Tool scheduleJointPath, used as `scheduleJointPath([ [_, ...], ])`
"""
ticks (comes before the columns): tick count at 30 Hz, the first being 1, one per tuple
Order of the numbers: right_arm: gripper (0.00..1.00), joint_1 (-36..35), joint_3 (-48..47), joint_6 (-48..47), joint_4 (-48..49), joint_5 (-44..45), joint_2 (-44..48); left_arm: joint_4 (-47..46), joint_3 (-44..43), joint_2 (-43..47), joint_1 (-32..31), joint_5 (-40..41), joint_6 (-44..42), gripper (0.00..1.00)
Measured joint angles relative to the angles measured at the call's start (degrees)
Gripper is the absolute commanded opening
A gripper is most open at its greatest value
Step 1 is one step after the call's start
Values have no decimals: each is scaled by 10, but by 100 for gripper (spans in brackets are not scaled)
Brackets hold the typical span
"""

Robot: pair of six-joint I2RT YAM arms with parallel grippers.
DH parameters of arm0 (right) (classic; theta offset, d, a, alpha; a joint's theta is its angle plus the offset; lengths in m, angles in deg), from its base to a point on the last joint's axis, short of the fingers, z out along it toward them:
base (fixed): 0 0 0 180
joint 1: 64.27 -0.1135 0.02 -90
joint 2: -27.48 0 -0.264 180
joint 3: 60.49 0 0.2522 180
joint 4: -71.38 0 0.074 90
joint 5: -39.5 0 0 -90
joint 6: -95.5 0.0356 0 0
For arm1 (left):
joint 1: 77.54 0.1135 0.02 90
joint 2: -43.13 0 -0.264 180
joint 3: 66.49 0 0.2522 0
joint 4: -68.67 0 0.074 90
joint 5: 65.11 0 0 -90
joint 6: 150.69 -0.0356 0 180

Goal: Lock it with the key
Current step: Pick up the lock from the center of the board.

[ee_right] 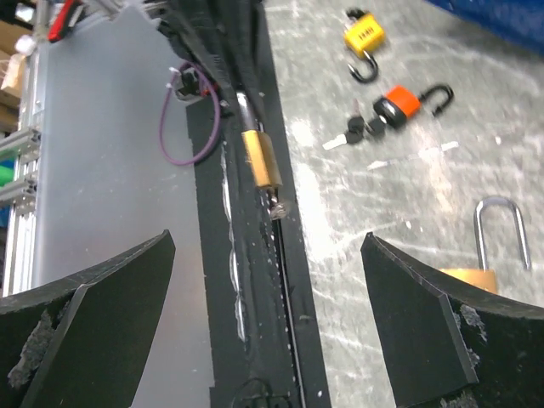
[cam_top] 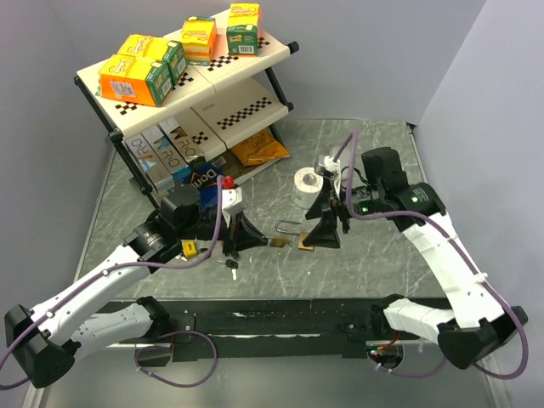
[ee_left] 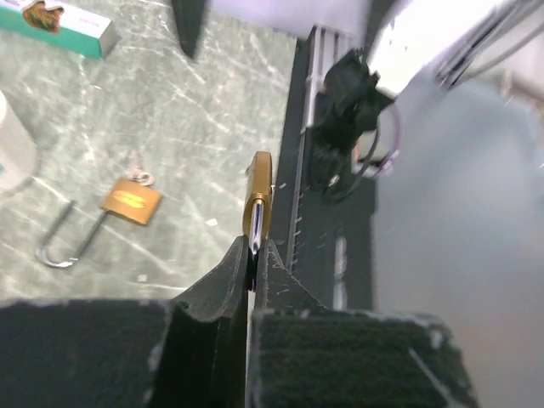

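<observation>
- The left gripper (ee_left: 253, 257) is pressing fully closed on the silver end of a small brass piece (ee_left: 257, 200). The piece is sticking out to the right past the fingertips. Seen edge-on it is thin and flat, and I cannot tell whether it is the key or a small lock body.
- The right gripper (ee_right: 268, 246) is standing spread as wide as it goes and gripping nothing. Its fingers (ee_right: 425, 323) are hanging over the table (cam_top: 382, 144), just right of the brass piece.
- The brass padlock (ee_left: 132, 202) is lying flat on the table with its shackle swung open. It is resting just beside the brass piece and close to one of the right gripper's fingers.
- Near the left gripper, a bunch of dark-headed keys (ee_right: 361, 129) is lying against an orange padlock (ee_right: 398, 104) whose shackle is also open.
- A yellow padlock (ee_right: 364, 34) is sitting a little further left, apart from the orange one.
- A white roll (cam_top: 304, 187) is standing upright just beyond the right gripper, on the far side.
- A tilted rack (cam_top: 246, 106) is occupying the far left corner, carrying coloured boxes on its shelves.
</observation>
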Motion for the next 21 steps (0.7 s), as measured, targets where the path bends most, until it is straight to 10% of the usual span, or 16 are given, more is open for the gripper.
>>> scheduleJointPath([
  [8,93,-12,41,2,50,-20,12,-79,-2,-11,2,3,175,1],
  [21,54,-106,56,-23,93,-2,17,-133,-1,-24,2,1,266,1],
])
